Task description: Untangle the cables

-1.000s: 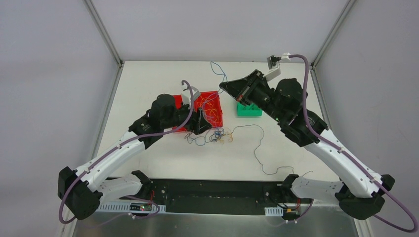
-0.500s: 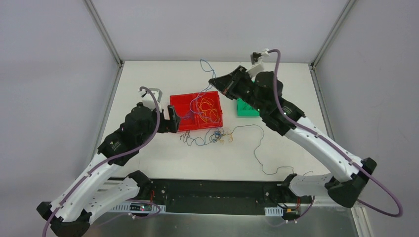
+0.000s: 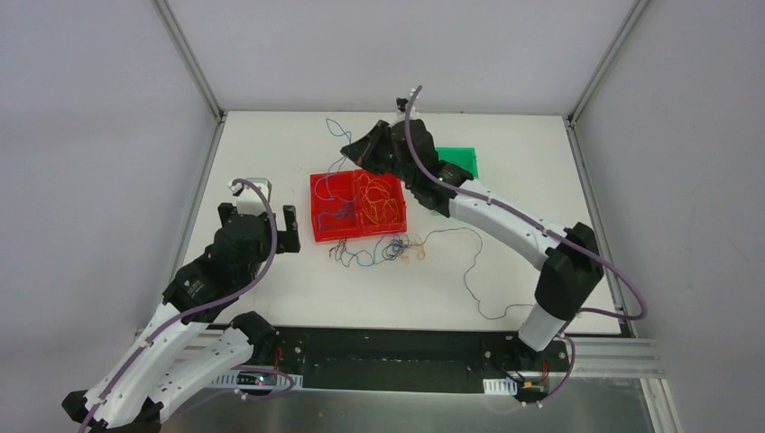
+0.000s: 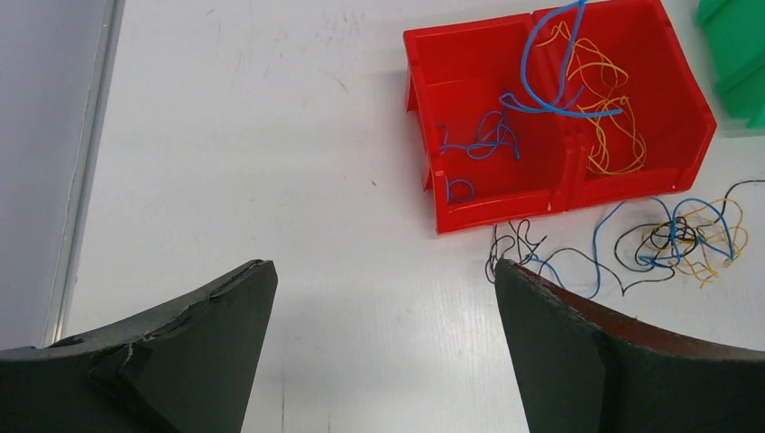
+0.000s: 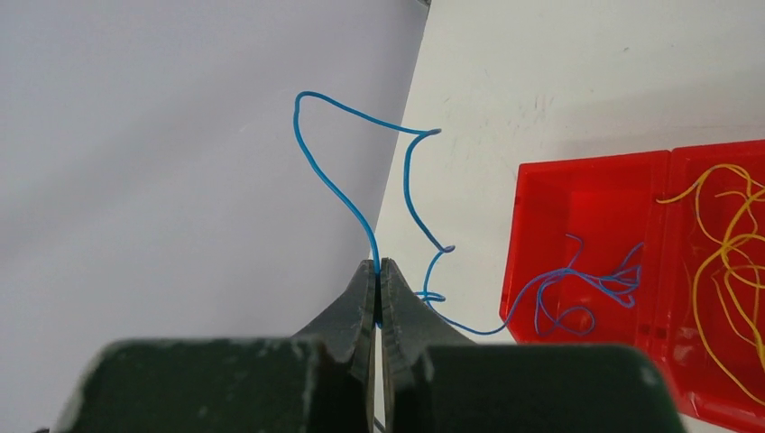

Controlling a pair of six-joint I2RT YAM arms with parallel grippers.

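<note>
Our right claw (image 5: 379, 275) is clenched, its two fingers pressed flat together on a thin blue cable (image 5: 336, 194). The cable rises from the fingertips in a tall loop, bends back down past the claw and trails towards the left compartment of the red tray (image 5: 586, 161). From the wrist view we cannot quite tell whether its far end rests among the strands lying there or only hangs over them. Seen from above, this claw sits just beyond the middle of the tray's far edge.

Our left claw (image 4: 381, 271) is released, its jaws spread wide and holding nothing. It hangs over bare bench (image 4: 271, 135) to the left of the tray, well apart from it.

Inside the tray, the left compartment holds a few short blue-purple cables (image 4: 483, 140) and the right one holds curly orange-yellow cables (image 4: 613, 117). Just in front of the tray's near wall, a loose tangle (image 4: 677, 239) of black, blue and orange-yellow cables lies on the bench. From it one long thin strand (image 3: 469, 271) wanders off towards the near right of the bench. A green tray (image 3: 456, 161) stands to the right of the red one, partly hidden behind the right arm.
</note>
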